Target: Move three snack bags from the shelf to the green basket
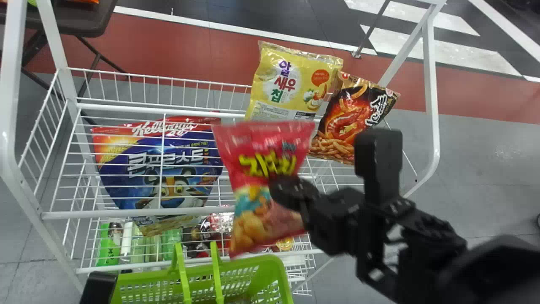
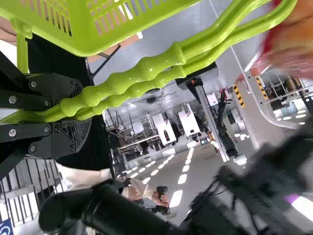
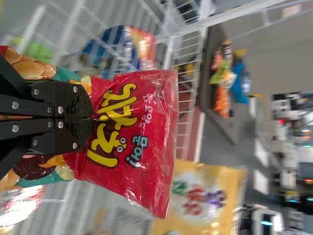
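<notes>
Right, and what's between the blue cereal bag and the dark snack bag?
In the head view, the yellow bag lies between them, and the red bag, held by the right pincer, crosses that stretch nearer the camera.

Twelve o'clock being where my right gripper (image 1: 282, 189) points, I pinch the red snack bag (image 3: 142, 105); the yellow snack bag (image 3: 203, 196) is at one, a blue bag (image 3: 112, 40) behind white wire (image 3: 78, 24) at ten.
</notes>
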